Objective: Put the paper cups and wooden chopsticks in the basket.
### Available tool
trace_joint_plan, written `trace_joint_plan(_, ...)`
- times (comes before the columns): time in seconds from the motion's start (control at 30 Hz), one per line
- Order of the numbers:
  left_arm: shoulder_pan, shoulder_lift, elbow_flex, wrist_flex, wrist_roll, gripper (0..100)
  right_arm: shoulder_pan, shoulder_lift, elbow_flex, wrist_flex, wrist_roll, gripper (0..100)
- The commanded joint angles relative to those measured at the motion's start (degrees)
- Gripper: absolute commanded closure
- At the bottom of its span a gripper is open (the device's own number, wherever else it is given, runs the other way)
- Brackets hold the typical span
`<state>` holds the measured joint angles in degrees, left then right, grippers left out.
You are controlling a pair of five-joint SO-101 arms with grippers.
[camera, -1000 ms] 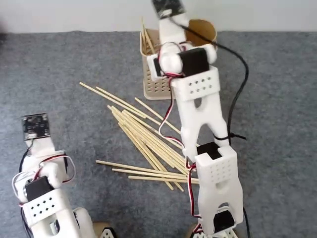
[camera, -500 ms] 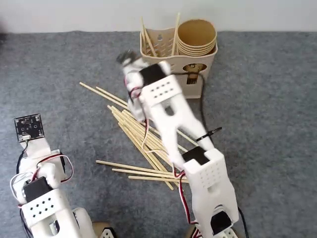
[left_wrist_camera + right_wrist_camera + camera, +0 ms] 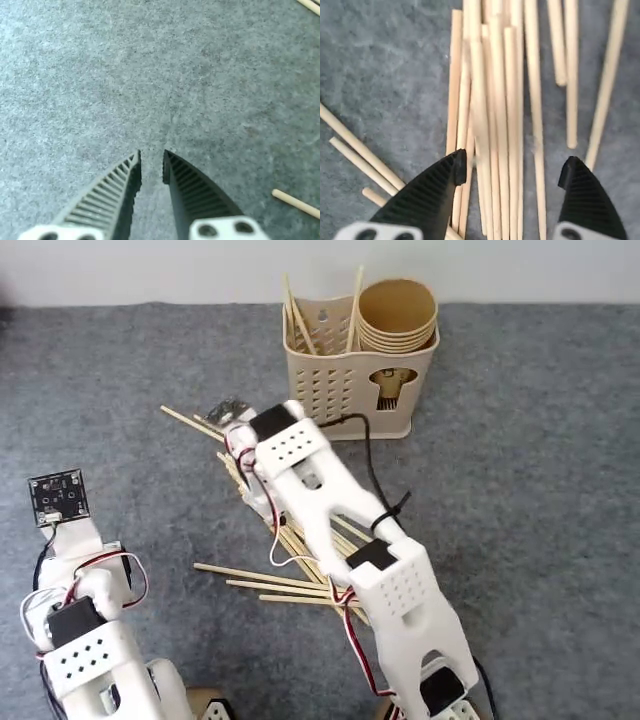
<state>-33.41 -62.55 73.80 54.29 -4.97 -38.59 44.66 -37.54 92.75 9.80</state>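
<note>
Loose wooden chopsticks (image 3: pixel 262 585) lie scattered on a grey, short-pile carpet (image 3: pixel 540 490), in front of the basket (image 3: pixel 330 400). Most lie side by side in a bundle, long axes running diagonally away from the basket toward the arm bases. A few nearer the bases lie almost crosswise. They are pale, thin, straight sticks with blunt ends.

The right gripper (image 3: pixel 515 167) hangs spread wide just above the bundle (image 3: pixel 495 90), its black ribbed fingers straddling several sticks and holding none.

The basket is beige perforated plastic. It holds a stack of brown paper cups (image 3: pixel 398 310) in one compartment and upright chopsticks (image 3: pixel 296 315) in the other.

The left gripper (image 3: pixel 151 159) hovers over bare carpet well apart from the pile, fingers narrowly parted and empty. A pale wall (image 3: pixel 150 270) borders the carpet behind the basket.
</note>
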Motion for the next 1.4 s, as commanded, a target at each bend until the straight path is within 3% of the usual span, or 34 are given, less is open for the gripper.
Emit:
trace_joint_plan(0.0, -0.18, -0.88, -0.57, -1.05, 0.53, 93, -0.75, 0.75, -0.44, -2.59, 0.88, 69.1)
trace_joint_plan(0.23, -0.09, -0.88, -0.57, -1.05, 0.44, 93, -0.75, 6.46, -0.44, -2.86, 4.04, 70.0)
trace_joint_plan(0.43, -0.09, -0.88, -0.57, -1.05, 0.44, 93, 0.31, 8.31, -0.70, -3.03, 4.04, 85.7)
trace_joint_plan(0.8, -0.09, -0.79, -0.48, -1.05, 0.44, 93, 3.91, 5.05, -0.70, -2.77, 3.87, 99.1)
trace_joint_plan(1.37, -0.09, -0.79, -0.48, -1.05, 0.44, 93, 6.90, -14.64, -0.70, 2.51, 4.04, 98.9)
